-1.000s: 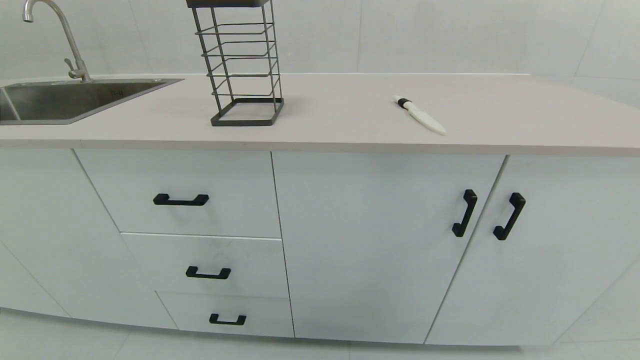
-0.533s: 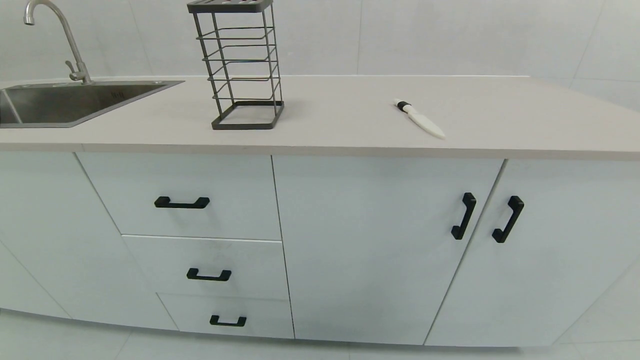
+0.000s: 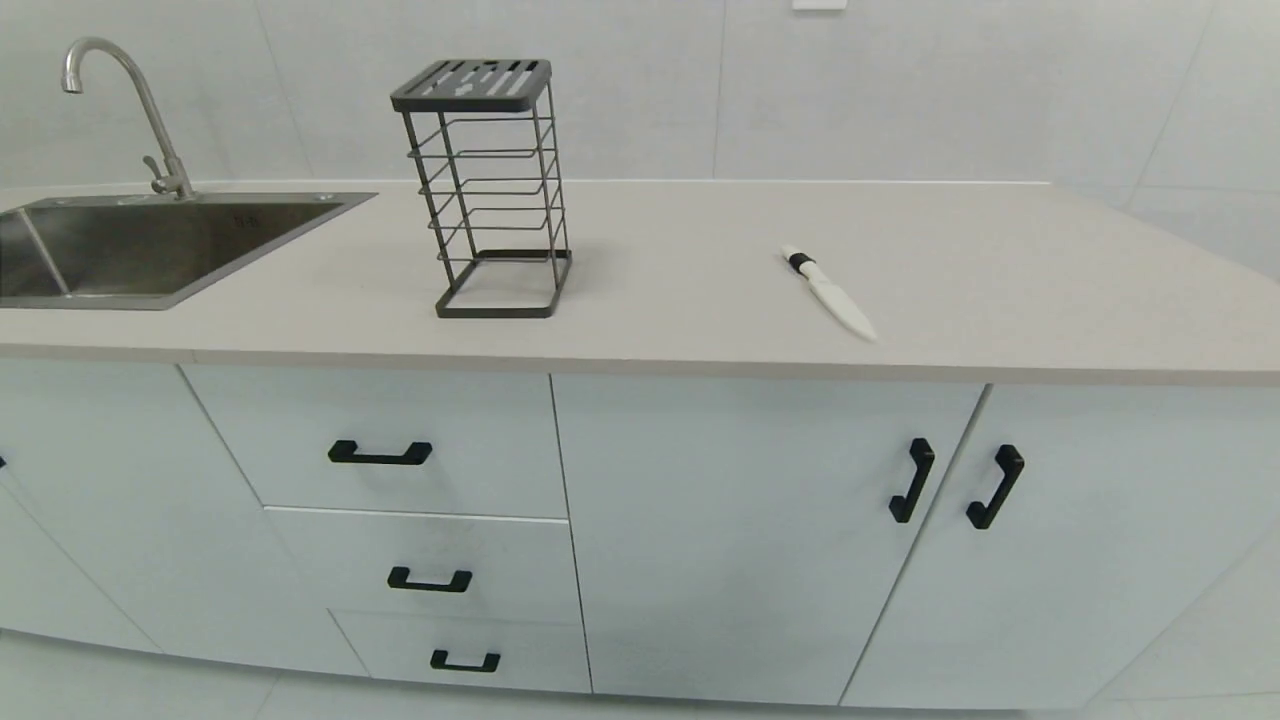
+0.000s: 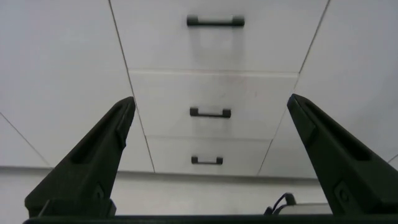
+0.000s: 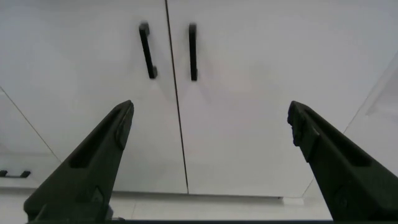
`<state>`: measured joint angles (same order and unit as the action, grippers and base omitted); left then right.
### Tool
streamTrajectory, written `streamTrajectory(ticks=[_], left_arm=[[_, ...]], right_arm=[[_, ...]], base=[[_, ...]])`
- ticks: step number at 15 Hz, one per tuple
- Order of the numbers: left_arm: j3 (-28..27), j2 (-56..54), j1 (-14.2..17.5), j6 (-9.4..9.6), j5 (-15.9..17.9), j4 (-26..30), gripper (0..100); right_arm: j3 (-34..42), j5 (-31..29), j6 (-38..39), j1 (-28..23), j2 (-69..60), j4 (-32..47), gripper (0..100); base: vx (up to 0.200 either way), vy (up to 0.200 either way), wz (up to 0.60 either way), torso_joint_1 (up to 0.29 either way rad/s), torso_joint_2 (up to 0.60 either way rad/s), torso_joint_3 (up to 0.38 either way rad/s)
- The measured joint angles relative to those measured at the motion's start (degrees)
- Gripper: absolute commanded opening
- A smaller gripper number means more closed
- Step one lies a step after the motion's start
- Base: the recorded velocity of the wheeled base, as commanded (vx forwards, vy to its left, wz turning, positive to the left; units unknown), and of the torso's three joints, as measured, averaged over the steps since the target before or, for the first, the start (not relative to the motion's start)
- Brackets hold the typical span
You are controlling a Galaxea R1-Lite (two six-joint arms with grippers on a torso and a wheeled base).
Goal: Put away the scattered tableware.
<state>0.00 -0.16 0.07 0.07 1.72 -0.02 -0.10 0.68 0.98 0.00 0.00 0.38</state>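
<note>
A white knife [image 3: 830, 293] with a black band near its handle lies flat on the beige countertop [image 3: 700, 300], right of centre. A tall dark wire rack [image 3: 490, 190] with a slotted top stands upright to the knife's left. My left gripper [image 4: 208, 112] is open and empty, facing the stack of drawers [image 4: 214, 93] below the counter. My right gripper [image 5: 211, 109] is open and empty too, facing the two cabinet doors [image 5: 171, 93] with black handles.
A steel sink [image 3: 150, 240] with a curved tap [image 3: 140, 110] is set into the counter at the far left. Three drawers with black handles [image 3: 380, 453] sit under the rack. Cabinet doors with upright handles [image 3: 910, 480] are below the knife. A tiled wall backs the counter.
The head camera has risen, so the whole scene sits lower in the picture and the rack's slotted top has come into view. Nothing on the counter has moved.
</note>
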Motion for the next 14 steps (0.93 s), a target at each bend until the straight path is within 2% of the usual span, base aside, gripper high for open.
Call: streamTrajectory(ticks=[6,10,14], left_arm=[[0.00,0.00,-0.02,0.02,-0.02,0.02,100],[0.00,0.06,0.00,0.02,-0.05,0.07,100],[0.00,0.09,0.00,-0.05,-0.05,0.07,100]], right_arm=[[0.00,0.00,-0.02,0.00,0.00,0.00,100],[0.00,0.00,0.02,-0.05,0.00,0.11,100],[0.00,0.00,0.00,0.00,0.00,0.09,100]], base=[[0.000,0.000,0.00,0.179,-0.48,-0.216],[0.000,0.000,0.00,0.369,-0.49,-0.240],[0.000,0.000,0.00,0.277,-0.51,-0.244]])
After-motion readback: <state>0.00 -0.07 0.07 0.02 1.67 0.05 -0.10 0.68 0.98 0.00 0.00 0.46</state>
